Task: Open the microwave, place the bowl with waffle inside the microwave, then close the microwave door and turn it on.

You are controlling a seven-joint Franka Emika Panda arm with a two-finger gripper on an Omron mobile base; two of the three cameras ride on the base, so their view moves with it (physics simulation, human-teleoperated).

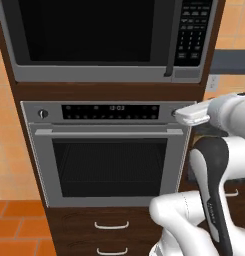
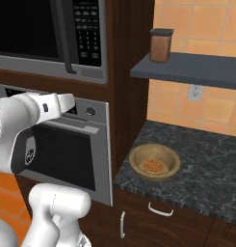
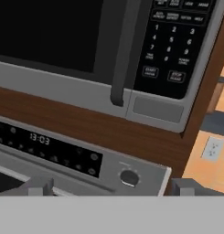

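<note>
A: The microwave (image 1: 104, 40) is shut, and everything can be placed from it. What is found nearest the base?

B: The claw (image 2: 66, 103) is found lowest and nearest, below the microwave and level with the steel oven (image 1: 109, 150) control strip, near that oven's right-hand knob (image 3: 128, 178). Its jaws are spread wide and nothing is held between them. It seems to be kept there, spread, because the door must be pulled first.

A: And what is met above it?

B: The microwave door (image 1: 89, 32) is set flush in its grey frame. Its long dark bar handle (image 3: 122, 59) runs upright along the door's right edge, with the keypad panel (image 3: 175, 45) just to the right of it. In the hand view the handle's lower end is seen above the finger tips (image 3: 38, 186), so an approach to the handle is judged to be the step in hand.

A: Where is the bowl with waffle (image 2: 154, 162)?

B: It is left to the right of the microwave and lower, on the dark stone counter (image 2: 211, 169), upright, well apart from the claw. It is probably parked there until the cavity is opened.

A: Anything farther back?

B: A grey shelf (image 2: 187, 70) is fixed to the tiled wall to the microwave's right, and a brown jar (image 2: 161, 45) is stood on it.
</note>
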